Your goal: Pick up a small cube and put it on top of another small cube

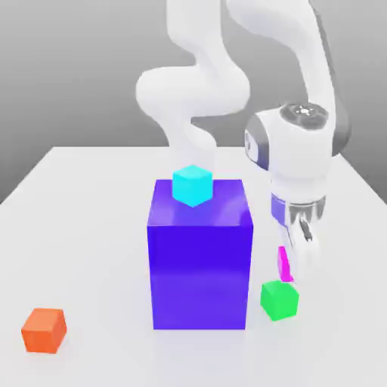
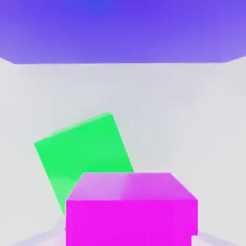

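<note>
- A glossy pale grey tabletop [image 1: 91, 249] stands before a plain grey backdrop.
- All blocks are smooth and matte: big blue block [image 1: 199, 257], cyan cube [image 1: 191, 185] on top, orange cube [image 1: 44, 329] near the front corner.
- The end effector [image 1: 296, 261] pinches the magenta cube [image 1: 283, 264], raised just beside the green cube [image 1: 280, 299].

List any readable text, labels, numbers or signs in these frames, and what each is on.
None. No text, number or sign is readable on anything:
magenta cube: plain faces
green cube: plain
big blue block: plain
cyan cube: plain
orange cube: plain
arm: no marking visible
</note>
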Motion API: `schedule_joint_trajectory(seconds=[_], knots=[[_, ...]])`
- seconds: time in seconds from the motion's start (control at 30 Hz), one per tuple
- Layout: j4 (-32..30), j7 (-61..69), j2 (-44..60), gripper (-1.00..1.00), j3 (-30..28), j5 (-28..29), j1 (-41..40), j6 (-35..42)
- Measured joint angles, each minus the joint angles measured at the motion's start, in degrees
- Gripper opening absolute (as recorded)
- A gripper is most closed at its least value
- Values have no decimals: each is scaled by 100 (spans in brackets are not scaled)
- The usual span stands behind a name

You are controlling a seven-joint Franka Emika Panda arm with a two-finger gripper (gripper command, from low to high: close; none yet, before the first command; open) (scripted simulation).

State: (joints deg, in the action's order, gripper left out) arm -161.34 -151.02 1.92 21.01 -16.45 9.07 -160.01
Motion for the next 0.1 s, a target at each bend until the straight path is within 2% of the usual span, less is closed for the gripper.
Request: schedule_joint_trajectory(seconds=[0.1], knots=[[-6,-149,150,-100,-57,214,-1,-155]])
